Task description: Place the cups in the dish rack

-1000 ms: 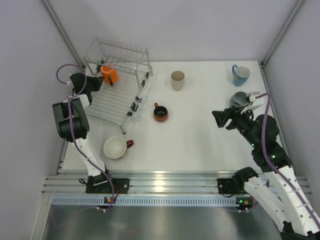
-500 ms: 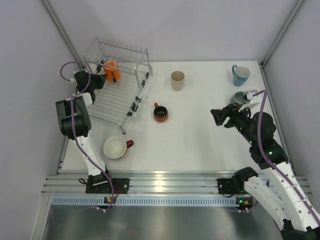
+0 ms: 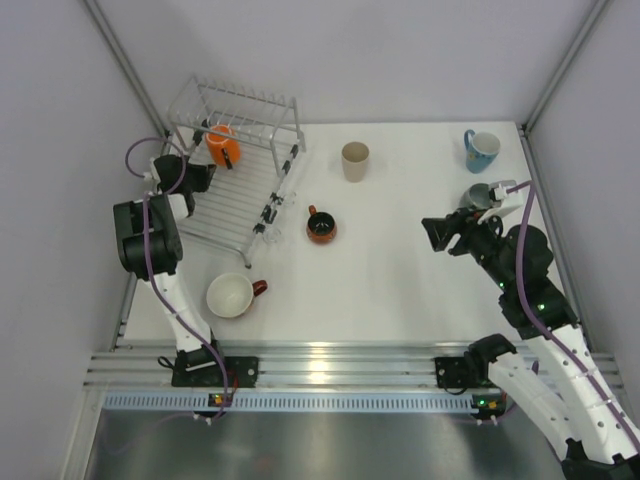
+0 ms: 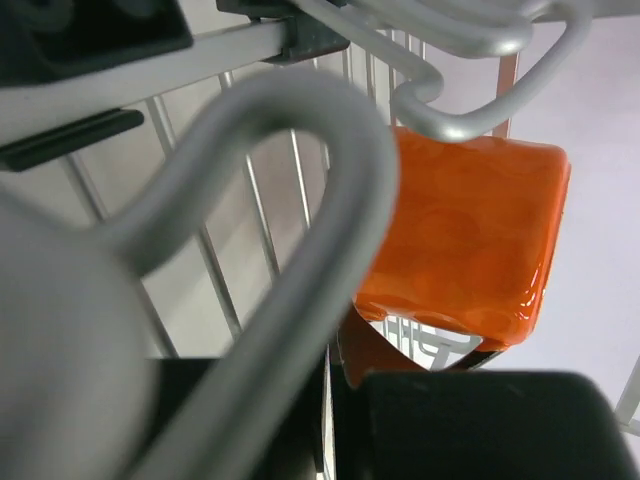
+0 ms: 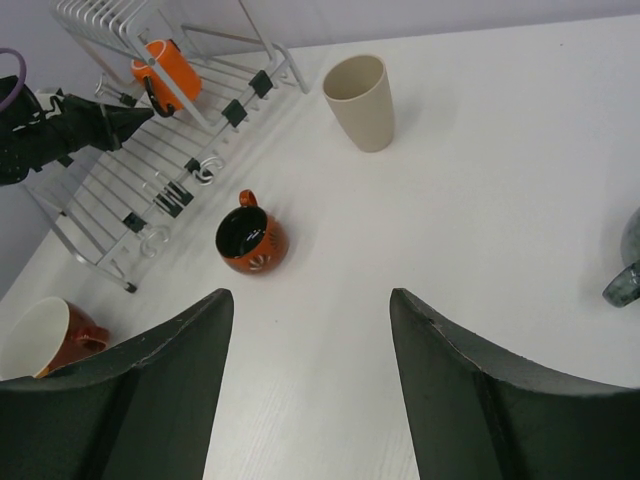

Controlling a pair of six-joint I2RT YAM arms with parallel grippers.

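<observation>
The orange mug (image 3: pixel 220 147) lies in the dish rack (image 3: pixel 240 100) at its far left; it also shows in the left wrist view (image 4: pixel 460 230) and the right wrist view (image 5: pixel 168 65). My left gripper (image 3: pixel 205 178) sits just near of it among the rack wires (image 4: pixel 300 200), apart from the mug, its jaws shut to a thin slit (image 4: pixel 340 400). My right gripper (image 3: pixel 432 237) is open and empty (image 5: pixel 310 295) above the table. On the table stand the beige tumbler (image 3: pixel 355 160), the small dark mug (image 3: pixel 321 228), the white cup (image 3: pixel 230 295) and the light blue mug (image 3: pixel 482 150).
A dark grey mug (image 3: pixel 478 197) sits beside my right arm, at the right edge of the right wrist view (image 5: pixel 625 260). Walls close in the table on the left, back and right. The rack's near end reaches toward the white cup.
The orange mug shifted slightly farther into the rack, then stayed. My left gripper moved lower beside it. The right gripper turned slightly, then held still.
</observation>
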